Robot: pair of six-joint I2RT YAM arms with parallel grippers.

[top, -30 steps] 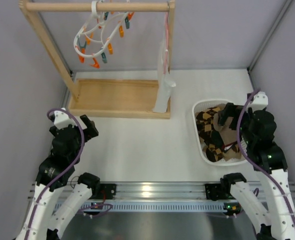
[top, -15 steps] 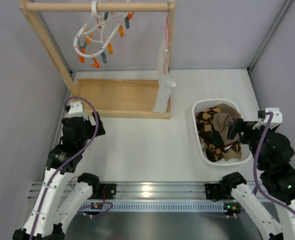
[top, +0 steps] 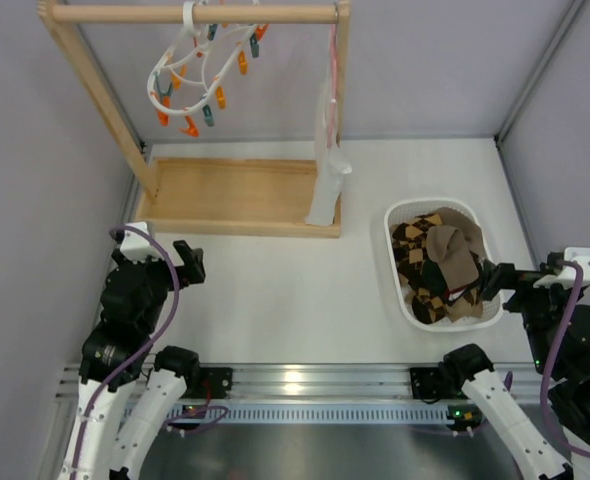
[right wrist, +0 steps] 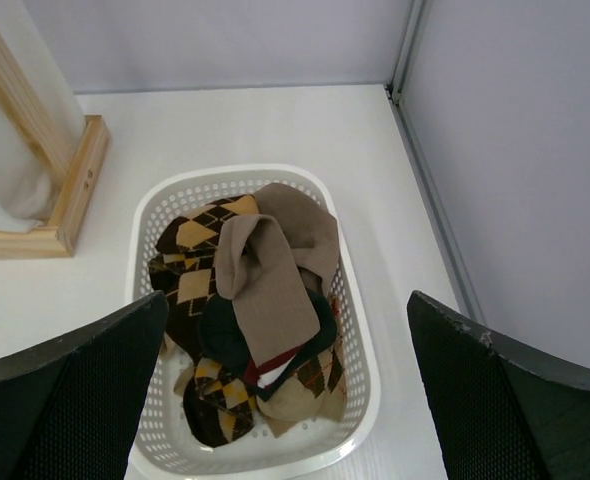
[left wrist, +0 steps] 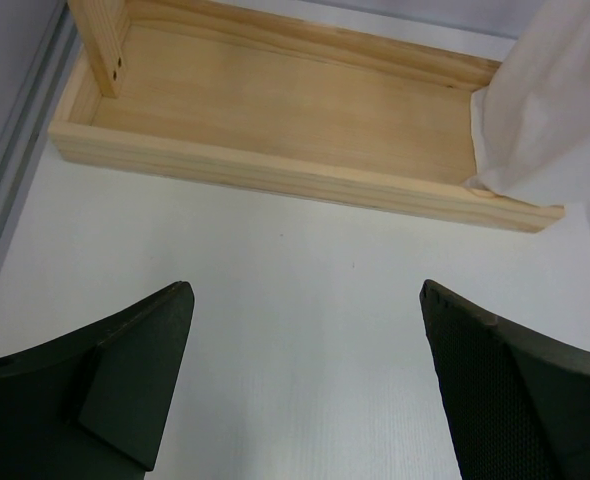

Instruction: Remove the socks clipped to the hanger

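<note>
1. Task state. The hanger [top: 189, 30] hung from the top bar of the wooden rail frame [top: 105, 95], at the far left of the table. I saw only orange and teal clips on its ring, with no sock clipped to any of them. The socks [right wrist: 265, 280] (checked, plain brown and dark ones) lay heaped in the white basket [right wrist: 237, 175] at the right side of the table.

2. End effectors. My left gripper [top: 190, 262] had its jaws fully apart and held nothing. It hung over bare table just in front of the frame's base tray. My right gripper [top: 495, 278] was equally wide and empty, beside the basket's near right edge and clear of the socks.

3. Step in hand. I judged removal to be complete, and both arms were in the stand-off position.

4. Next move. It called for a check of the clips facing away from the overhead camera. If none held fabric, both arms were to be parked. The white cloth [top: 327, 170] on the right post was to be left alone.
</note>
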